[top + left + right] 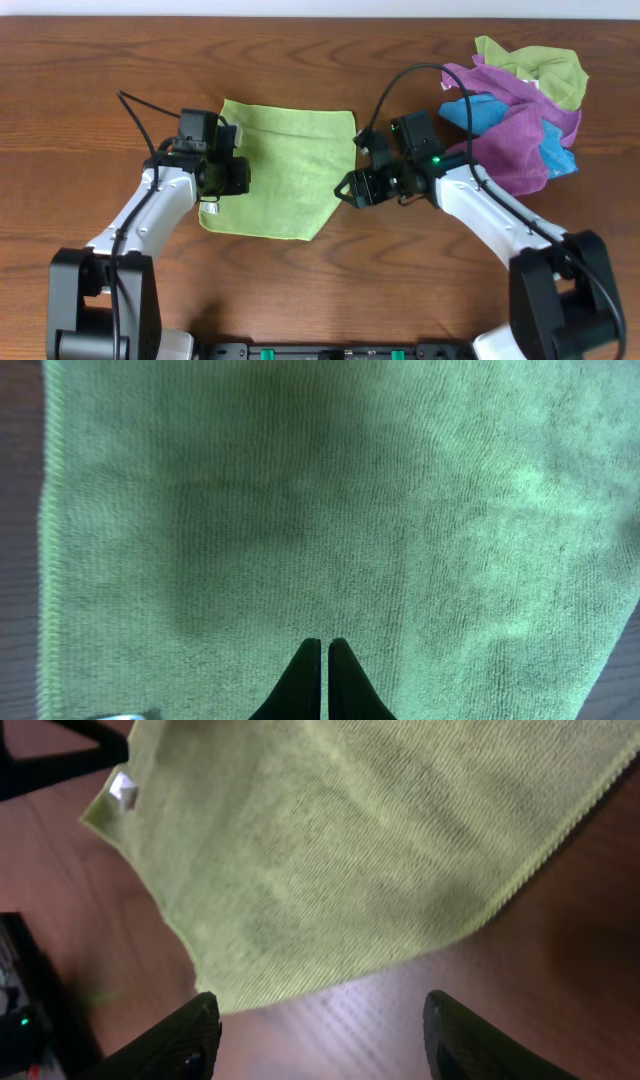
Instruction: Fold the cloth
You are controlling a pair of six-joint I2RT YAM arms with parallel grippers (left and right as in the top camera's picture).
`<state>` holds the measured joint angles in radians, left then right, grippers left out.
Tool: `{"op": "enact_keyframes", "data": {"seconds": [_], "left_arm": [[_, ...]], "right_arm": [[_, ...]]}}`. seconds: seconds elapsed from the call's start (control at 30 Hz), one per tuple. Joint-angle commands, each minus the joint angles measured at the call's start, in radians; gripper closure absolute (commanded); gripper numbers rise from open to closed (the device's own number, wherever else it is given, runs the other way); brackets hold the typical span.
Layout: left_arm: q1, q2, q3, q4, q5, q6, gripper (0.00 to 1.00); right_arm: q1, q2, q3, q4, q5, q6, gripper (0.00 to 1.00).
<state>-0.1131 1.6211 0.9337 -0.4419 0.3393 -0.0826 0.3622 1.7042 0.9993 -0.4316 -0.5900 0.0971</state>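
Note:
A lime green cloth [285,165] lies flat on the wooden table, spread out, with its front right corner folded under. My left gripper [232,176] sits over the cloth's left part; in the left wrist view its fingers [324,650] are shut together above the green fabric [330,510], holding nothing. My right gripper [350,188] is just off the cloth's right edge; in the right wrist view its fingers [320,1020] are wide open over bare wood, with the cloth's edge [340,850] just beyond them. A small white tag [122,788] shows at one cloth corner.
A pile of purple, blue and green cloths [520,110] lies at the back right of the table [80,90]. Black cables run from both arms over the table.

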Motion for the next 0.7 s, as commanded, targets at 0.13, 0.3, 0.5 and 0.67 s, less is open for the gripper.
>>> {"op": "enact_keyframes", "data": {"seconds": [0.13, 0.3, 0.5, 0.67], "left_arm": [[0.000, 0.010, -0.016, 0.010, 0.040, -0.023, 0.94], [-0.004, 0.010, -0.016, 0.010, 0.054, -0.023, 0.94], [-0.067, 0.010, -0.016, 0.013, 0.093, -0.023, 0.94], [-0.160, 0.016, -0.016, 0.024, 0.092, -0.022, 0.94]], "right_arm": [[0.004, 0.142, 0.000, 0.102, -0.021, 0.081, 0.36], [0.003, 0.155, 0.000, 0.108, 0.058, 0.119, 0.36], [-0.004, 0.155, 0.000, 0.124, 0.142, 0.152, 0.35], [-0.024, 0.177, 0.000, 0.174, 0.127, 0.203, 0.34]]}}
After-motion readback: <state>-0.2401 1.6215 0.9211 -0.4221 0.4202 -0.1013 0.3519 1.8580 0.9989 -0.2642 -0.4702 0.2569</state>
